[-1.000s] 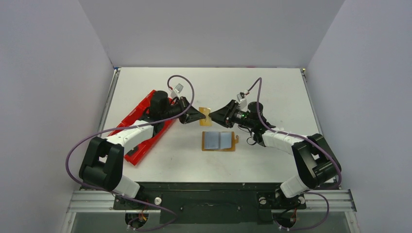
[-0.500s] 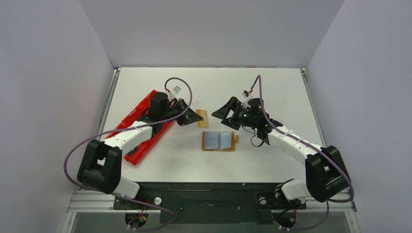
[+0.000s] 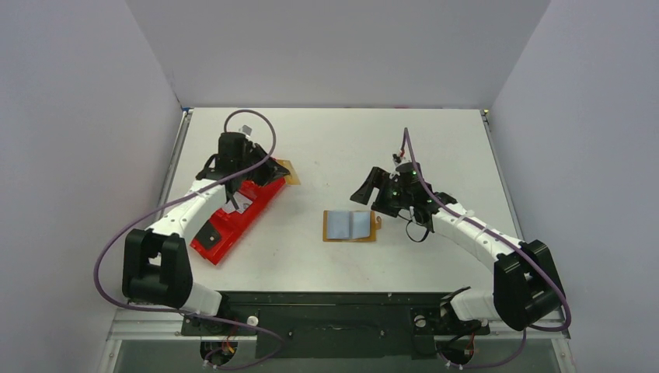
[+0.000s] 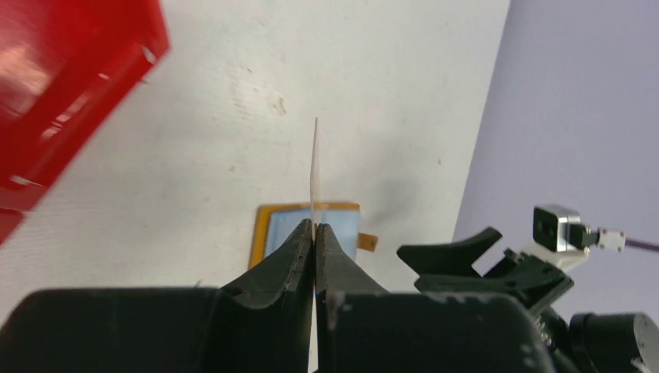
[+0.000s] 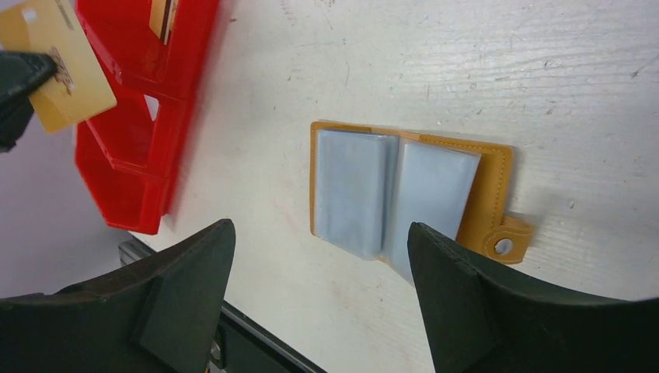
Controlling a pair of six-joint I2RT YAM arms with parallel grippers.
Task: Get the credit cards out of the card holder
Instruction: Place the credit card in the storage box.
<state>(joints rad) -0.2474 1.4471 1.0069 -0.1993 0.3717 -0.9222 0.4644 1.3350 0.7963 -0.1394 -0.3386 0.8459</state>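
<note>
A: One tan card (image 3: 289,174) is clenched edge-on in the left hand (image 4: 314,233). It is above the far end of the red tray (image 3: 221,237), which lies slanted along the worktop's left edge. How would you expect the card to handle?

B: Light, stiff and slick, I'd judge. It is thin enough to twist or slip if pinched at a corner. The hold on one end looks sound, and the card hangs free of the worktop.

A: And the rest?

B: The card holder (image 5: 491,183) lies open and flat around the middle of the worktop, a little toward the near edge, with its snap tab pointing right. Two pale blue-grey plastic sleeve pages (image 5: 353,190) sit in it side by side. They lie nearly flush, so there is little edge to catch. One corner of the page nearer the tab seems to overhang the tan border, and I'd take hold there. The soft holder will probably want to slide or lift with it.

A: The right hand (image 5: 319,227)?

B: Released, jaws wide, grasping nothing. It is poised just beyond the holder's far right corner.

A: What differs from a second ago?

B: Then both hands met beyond the holder, with the tan card between them. Now the left arm has swung the card left to the tray. The right hand has let go and dropped back beside the holder, which hasn't moved.
</note>
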